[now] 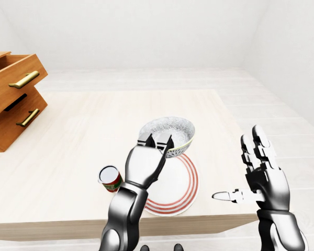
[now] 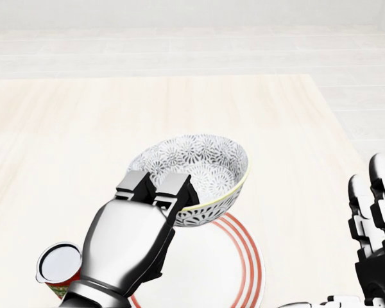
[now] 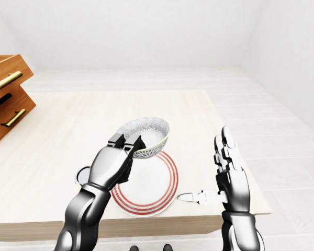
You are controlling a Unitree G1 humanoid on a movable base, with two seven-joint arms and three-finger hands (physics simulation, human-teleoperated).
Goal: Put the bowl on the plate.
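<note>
Gripped by the left hand (image 2: 155, 192) at its near rim, apparently just above the red-ringed plate (image 2: 240, 263), the patterned bowl (image 2: 202, 168) could be tipped off-centre if released tilted.

Pale wood worktop (image 1: 94, 120) with faint grain fills most of each view, its near edge showing as a thicker tan band at the bottom of the eye views. At left in the left-eye view, a brown wooden drawer unit (image 1: 10, 99) with brass handles (image 1: 24, 79) sits on it, drawers partly pulled out. Plain white walls (image 1: 146, 31), light plank floor (image 1: 282, 104), soft even light.
</note>
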